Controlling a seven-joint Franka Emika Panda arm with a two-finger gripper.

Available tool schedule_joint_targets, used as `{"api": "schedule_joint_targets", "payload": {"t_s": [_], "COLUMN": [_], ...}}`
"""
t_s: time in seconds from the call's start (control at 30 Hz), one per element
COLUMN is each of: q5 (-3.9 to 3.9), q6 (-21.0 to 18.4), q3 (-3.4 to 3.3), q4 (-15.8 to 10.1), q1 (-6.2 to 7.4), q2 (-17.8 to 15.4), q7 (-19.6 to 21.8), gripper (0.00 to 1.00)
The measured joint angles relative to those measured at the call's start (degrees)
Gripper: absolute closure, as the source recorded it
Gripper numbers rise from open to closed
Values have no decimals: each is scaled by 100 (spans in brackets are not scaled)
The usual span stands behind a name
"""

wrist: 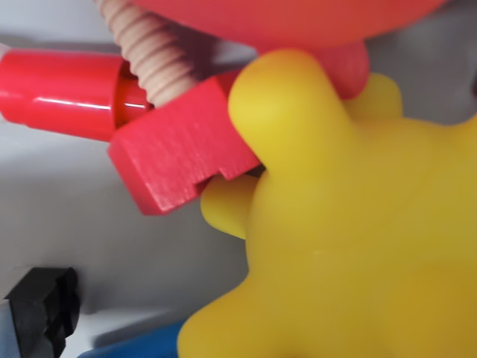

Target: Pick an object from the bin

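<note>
Close wrist view, contents of bin [67,224], pale grey floor visible across left half of frame.

Item 1: yellow rubbery toy [350,231] with rounded knobs, filling right and lower centre of frame, one knob rising to upper centre, smaller knob poking out at centre left. Very near the lens, soft in focus.

Item 2: red wooden block [175,149], notched on lower edge, centre left, tilted, right end tucked behind yellow toy.

Item 3: pale wooden threaded screw [149,52], upper left, slanting down into top of red block.

Item 4: glossy red plastic cylinder [63,93], lying flat at upper left, right end touching the screw and block.

Item 5: large red-orange rounded object [298,19], along top edge, partly cut off, touching yellow toy from above; identity unclear.

Item 6: blue sliver [141,344], bottom edge, left of yellow toy; identity unclear.

Item 7: black finger [45,309] of claw, lower left corner, just above bin floor, touching nothing visible. Only this one finger in frame; spread or pressed together cannot tell.
</note>
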Motion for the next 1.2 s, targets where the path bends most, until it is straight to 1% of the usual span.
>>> {"api": "schedule_joint_targets", "payload": {"t_s": [0.1,0.13,1.2], "q5": [0,0,0], "q6": [14,14,14], "q3": [0,0,0], "q4": [17,17,17], "q1": [0,0,0], "q2": [12,12,12], "q7": [3,3,3], "gripper": [0,100,100]}}
